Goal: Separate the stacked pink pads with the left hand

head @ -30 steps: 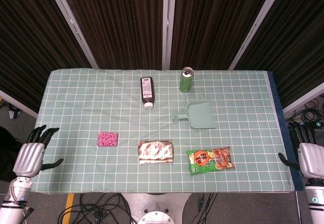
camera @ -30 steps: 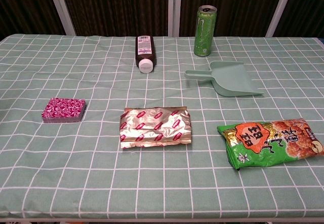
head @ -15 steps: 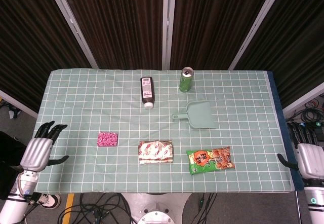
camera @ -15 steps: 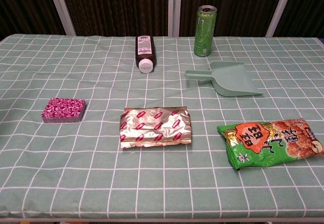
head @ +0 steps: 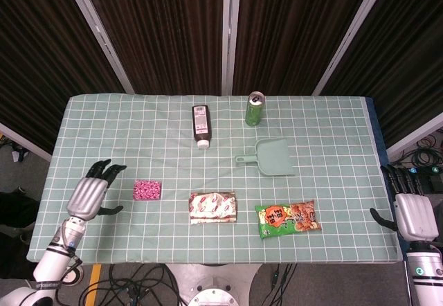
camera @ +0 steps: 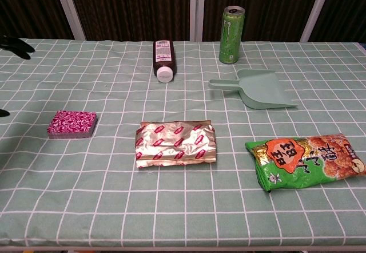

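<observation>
Pink pads [head: 147,190]: we see them as one small stack lying flat on the green checked tablecloth [head: 332,140], left of centre – nothing touches them.
Neighbours: a silver foil packet [head: 213,207] lies to the right of the stack, and a green snack bag [head: 288,219] further right near the front edge. At the far side we find a dark bottle [head: 201,125] lying down, an upright green can [head: 255,109], and a pale green dustpan [head: 268,157] – all well apart from the stack.
Left hand [head: 91,194]: we see it over the cloth just left of the pads, fingers spread apart and pointing away, holding nothing. In the chest view only dark fingertips [camera: 17,45] show at the left border.
Right hand [head: 411,210]: it sits off the right edge of the table, fingers apart, holding nothing.
Room: bare cloth lies between the left hand and the stack, and all around the stack.
</observation>
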Robot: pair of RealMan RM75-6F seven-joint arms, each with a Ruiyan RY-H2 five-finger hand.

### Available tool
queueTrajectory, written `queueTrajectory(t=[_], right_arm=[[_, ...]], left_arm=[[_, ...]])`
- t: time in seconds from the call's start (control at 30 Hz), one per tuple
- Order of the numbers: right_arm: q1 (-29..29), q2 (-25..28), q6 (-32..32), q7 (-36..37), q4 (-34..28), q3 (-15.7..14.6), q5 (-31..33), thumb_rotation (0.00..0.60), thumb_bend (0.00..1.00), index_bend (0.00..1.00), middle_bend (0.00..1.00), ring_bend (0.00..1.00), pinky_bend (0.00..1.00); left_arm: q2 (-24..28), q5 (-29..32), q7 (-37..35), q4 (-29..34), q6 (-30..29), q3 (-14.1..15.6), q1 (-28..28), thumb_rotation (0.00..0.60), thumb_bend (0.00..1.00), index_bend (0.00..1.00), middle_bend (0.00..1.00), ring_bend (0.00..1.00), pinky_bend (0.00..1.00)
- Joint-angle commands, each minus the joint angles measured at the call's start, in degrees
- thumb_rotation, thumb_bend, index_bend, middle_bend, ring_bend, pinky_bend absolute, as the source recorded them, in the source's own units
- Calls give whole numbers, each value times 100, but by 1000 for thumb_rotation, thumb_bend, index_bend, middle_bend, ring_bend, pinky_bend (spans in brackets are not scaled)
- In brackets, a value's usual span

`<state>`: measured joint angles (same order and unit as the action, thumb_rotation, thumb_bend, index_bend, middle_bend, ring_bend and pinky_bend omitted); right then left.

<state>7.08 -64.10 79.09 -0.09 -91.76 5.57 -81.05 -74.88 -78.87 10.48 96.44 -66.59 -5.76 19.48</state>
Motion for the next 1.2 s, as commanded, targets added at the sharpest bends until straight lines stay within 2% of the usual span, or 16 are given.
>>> queueTrajectory(t=[0.03,0.33,0.83,1.2], right_arm=[[27,11,-15,-38,-44,11,-6,600,150,0,51,0,0],[23,47,-5,5,-60,25,44,600,150,0,52,0,0],[11,94,5,110,-10,26,76,600,149,0,52,0,0],[2,108,-14,190,42,26,119,600,150,0,51,0,0]], left_arm=[[-327,272,282,-212,334,-11,230,600,115,152,152,18,91],[-864,760,795,-600,845,-93,690,600,117,153,168,19,96],[-1382,973,923,-1271,1097,-23,1023,600,115,173,204,43,98],[-1558,1193,1033,-1581,1173,6,1147,600,132,195,229,44,98]])
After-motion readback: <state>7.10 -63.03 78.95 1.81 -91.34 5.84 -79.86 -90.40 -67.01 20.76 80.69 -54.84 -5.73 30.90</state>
